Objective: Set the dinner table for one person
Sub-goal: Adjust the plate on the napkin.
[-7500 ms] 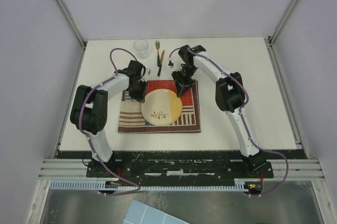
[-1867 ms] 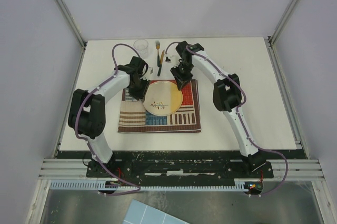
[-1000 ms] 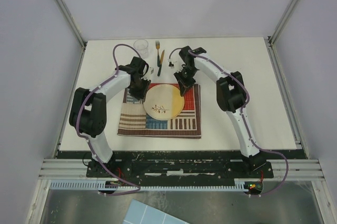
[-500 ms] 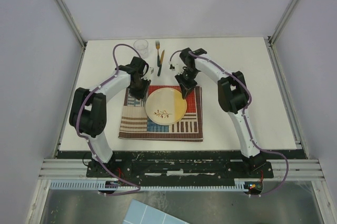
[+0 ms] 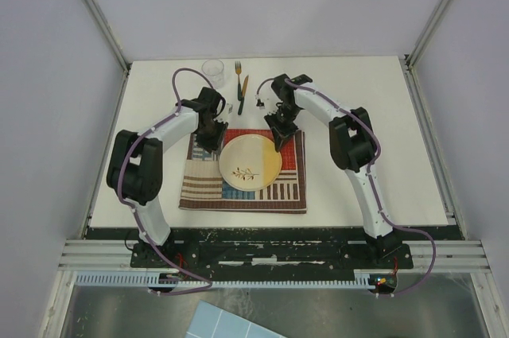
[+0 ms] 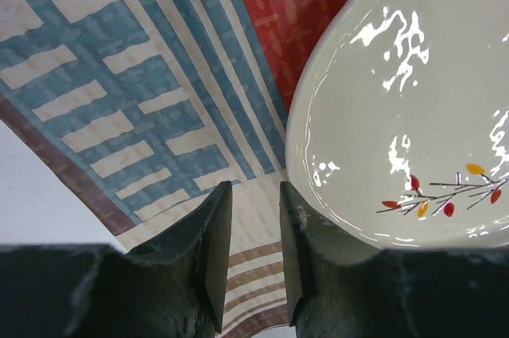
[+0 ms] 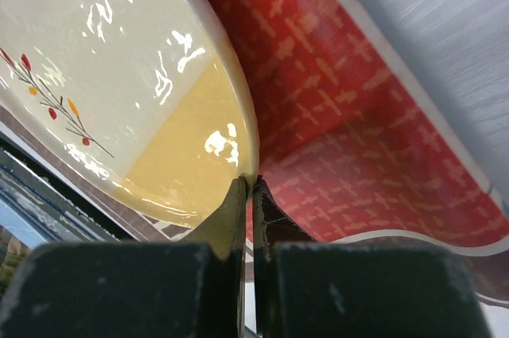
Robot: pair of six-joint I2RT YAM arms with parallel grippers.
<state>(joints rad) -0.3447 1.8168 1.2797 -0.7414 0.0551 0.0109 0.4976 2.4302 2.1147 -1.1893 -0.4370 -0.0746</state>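
The plate [image 5: 250, 161] is sitting on the placemat [image 5: 238, 192] on the dinner table [image 5: 382, 123]. At its far right rim the right gripper [image 7: 248, 187] is pinching it; off its far left the left gripper [image 6: 253, 195] is resting, jaws parted. Beyond it, fork [image 5: 237, 71] and knife [image 5: 242, 93] are pointing away, midway between both.

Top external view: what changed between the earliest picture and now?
The placemat slid slightly toward the arm bases and rightward, the right gripper shut on the plate's rim; the plate now lies nearer the placemat's far edge. The left gripper stays at the far left corner. The glass, fork and knife stayed.
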